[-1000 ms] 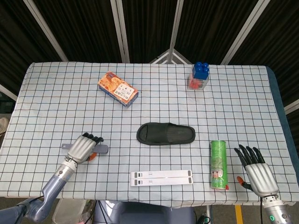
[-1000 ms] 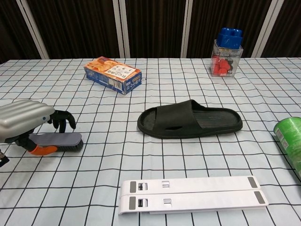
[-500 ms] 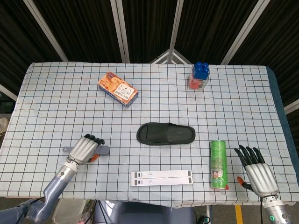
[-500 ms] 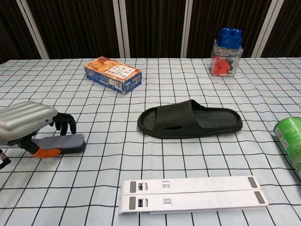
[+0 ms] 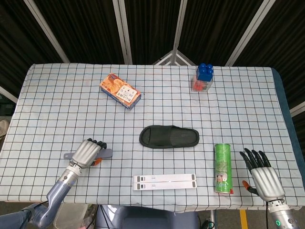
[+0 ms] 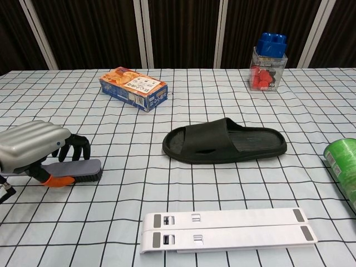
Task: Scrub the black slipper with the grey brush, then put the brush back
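On the checked desk [image 5: 57, 95], the left robot hand [image 6: 30, 146] curls over the grey brush [image 6: 78, 169] at lower left, gripping it. The black slipper [image 5: 169, 137] lies mid-frame. The right robot hand [image 5: 262, 174] rests spread, holding nothing, at lower right.

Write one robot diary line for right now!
left hand: over grey brush, grip unclear | right hand: open | black slipper: untouched

A white cloth with a black grid [image 5: 57, 95] covers the worktop. Behind it hang dark pleated curtains [image 6: 100, 33] crossed by pale metal struts [image 5: 121, 28].
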You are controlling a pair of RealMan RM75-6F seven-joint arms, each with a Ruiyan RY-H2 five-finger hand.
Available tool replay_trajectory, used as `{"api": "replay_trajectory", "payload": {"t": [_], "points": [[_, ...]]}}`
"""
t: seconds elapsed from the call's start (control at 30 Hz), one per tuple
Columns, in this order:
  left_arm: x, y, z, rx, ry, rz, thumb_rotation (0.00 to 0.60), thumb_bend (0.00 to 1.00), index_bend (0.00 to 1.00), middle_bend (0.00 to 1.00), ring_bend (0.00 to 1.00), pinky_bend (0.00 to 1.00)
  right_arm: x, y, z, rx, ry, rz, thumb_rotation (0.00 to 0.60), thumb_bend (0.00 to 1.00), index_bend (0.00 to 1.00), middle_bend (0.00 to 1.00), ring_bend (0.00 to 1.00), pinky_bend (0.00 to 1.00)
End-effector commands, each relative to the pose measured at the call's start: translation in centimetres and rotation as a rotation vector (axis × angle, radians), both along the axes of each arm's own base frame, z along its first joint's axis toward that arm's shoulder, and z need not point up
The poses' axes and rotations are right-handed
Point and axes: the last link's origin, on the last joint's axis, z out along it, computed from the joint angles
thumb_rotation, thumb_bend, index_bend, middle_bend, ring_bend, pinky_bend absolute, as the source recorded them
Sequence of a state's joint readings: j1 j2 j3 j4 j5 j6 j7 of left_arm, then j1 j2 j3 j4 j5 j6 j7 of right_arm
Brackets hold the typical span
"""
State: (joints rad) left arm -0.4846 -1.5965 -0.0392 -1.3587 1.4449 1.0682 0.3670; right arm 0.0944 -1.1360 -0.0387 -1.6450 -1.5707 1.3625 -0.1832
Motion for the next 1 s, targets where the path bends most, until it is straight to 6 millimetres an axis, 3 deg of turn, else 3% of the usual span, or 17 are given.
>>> {"api": "replay_trajectory", "payload": {"t": [0.03,0.4,0.6,0.67,0.73,0.8,1.0], "points": [[0.1,0.2,0.1,0.013,-0.012,0.001,0.600,0.65,0.56,0.65,0.56,0.50,0.0,0.0,0.0,0.001,0.000,0.000,0.600,0.32,0.00,0.00,0.00,0.00],[0.0,0.5,0.4,0.038,-0.050,0.020,0.600,0.73,0.60,0.69,0.59,0.54,0.0,0.0,0.1,-0.004,0.000,0.002,0.600,0.32,0.00,0.00,0.00,0.00],[1.3,1.4,1.1,0.034,-0.068,0.000,0.600,0.74,0.60,0.69,0.59,0.54,0.9,-0.6,-1.0,0.000,0.004,0.056,0.600,0.32,0.00,0.00,0.00,0.00],[2.1,2.1,1.5,0.034,-0.072,-0.005,0.600,0.73,0.60,0.69,0.60,0.54,1.6,-1.3,-1.7,0.003,0.024,0.095,0.600,0.32,0.00,0.00,0.00,0.00],[4.2,4.0,2.0,0.034,-0.099,-0.004,0.600,0.72,0.60,0.69,0.60,0.54,4.4,-3.2,-3.0,0.028,0.029,0.227,0.600,0.35,0.00,0.00,0.00,0.00],[5.3,5.0,2.2,0.033,-0.102,0.003,0.600,0.72,0.60,0.69,0.60,0.54,5.8,-4.1,-3.8,0.050,0.029,0.275,0.600,0.39,0.00,0.00,0.00,0.00],[7.8,6.6,2.5,0.041,-0.108,0.000,0.600,0.73,0.60,0.69,0.60,0.54,9.4,-5.6,-6.3,0.149,-0.015,0.352,0.600,0.46,0.00,0.00,0.00,0.06]]}}
